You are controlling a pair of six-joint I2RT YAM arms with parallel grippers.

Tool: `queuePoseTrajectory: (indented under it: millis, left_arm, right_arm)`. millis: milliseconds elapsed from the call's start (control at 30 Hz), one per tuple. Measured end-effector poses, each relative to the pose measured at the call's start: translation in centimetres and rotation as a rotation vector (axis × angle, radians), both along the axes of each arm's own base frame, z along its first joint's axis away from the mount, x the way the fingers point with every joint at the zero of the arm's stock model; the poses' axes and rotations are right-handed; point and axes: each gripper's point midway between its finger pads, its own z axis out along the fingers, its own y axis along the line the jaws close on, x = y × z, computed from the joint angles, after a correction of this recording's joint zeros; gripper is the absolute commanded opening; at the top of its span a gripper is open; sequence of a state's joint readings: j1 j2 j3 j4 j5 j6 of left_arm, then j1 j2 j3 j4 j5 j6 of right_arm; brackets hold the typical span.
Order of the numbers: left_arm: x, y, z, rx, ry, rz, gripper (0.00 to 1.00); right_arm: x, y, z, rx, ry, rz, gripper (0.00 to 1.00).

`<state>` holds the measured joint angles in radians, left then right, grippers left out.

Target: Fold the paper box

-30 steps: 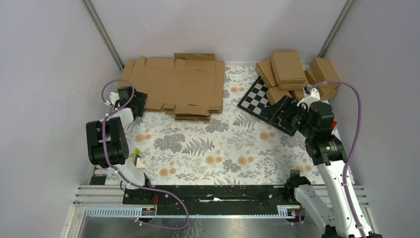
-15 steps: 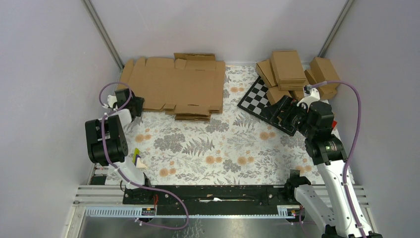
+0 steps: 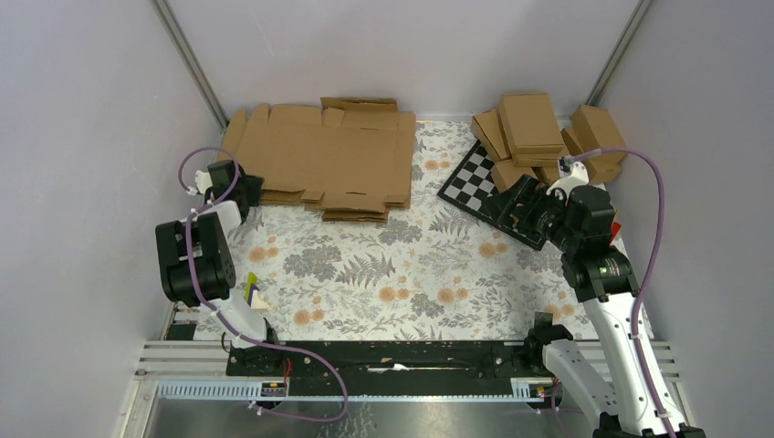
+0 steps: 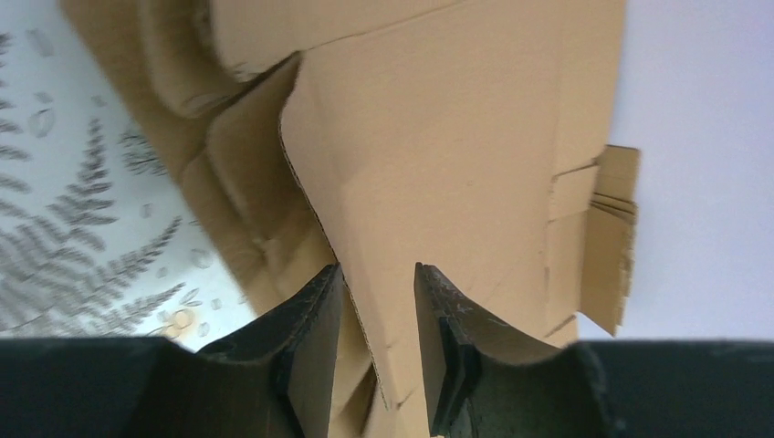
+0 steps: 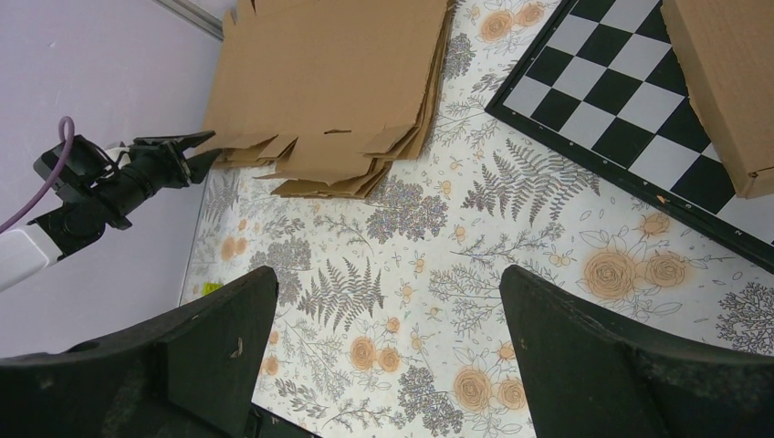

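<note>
The left arm reaches forward along the left edge of the bench, its upper link folded back on itself and the wrist stretched toward the far left corner. The left gripper (image 4: 376,342) meets the near left edge of the paper box (image 3: 319,157), the top flat blank of a stack (image 3: 351,215) lying at the far edge of the bench, left of centre. In the left wrist view the two dark fingers (image 4: 310,347) straddle a flap of that blank, one on each side of the sheet, with narrow gaps at the tips; the jaws are partly closed around the flap, and whether they actually pinch it I cannot tell. The flap curves up a little from the sheets below it.

The right arm rises from the near right corner, elbow bent, with the wrist angled down and toward the left over the right side of the bench. The right gripper (image 5: 388,342) is released, its jaws spread wide with nothing between them, hanging above the floral cloth (image 3: 402,274) that covers the bench. Just beyond it lies a black and white chessboard (image 3: 475,182), set at a slant, and on and behind that board sits a pile of closed boxes (image 3: 538,132) in the far right corner.

A purple cable (image 3: 653,237) loops along each arm. A small yellow-green tag (image 3: 250,285) lies on the cloth beside the left arm; no writing on it can be read, and the cardboard carries no print that I can make out.
</note>
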<state>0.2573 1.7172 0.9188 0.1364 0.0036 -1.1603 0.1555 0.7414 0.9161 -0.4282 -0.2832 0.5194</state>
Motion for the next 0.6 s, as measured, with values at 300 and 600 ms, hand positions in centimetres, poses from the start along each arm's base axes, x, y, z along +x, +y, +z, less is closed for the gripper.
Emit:
queuePoseTrajectory:
  millis: [300,600]
  left_arm:
    - [2.3,-1.0,2.0,-0.036,-0.141,-0.054,0.34]
    - [2.3,-1.6,0.5,-0.075,-0.115,-0.068,0.41]
  right_arm:
    - [0.0,0.0,0.0,0.0,0.001,0.0,0.99]
    - [0.1,0.0,-0.2,-0.001,0.007,0.0,0.99]
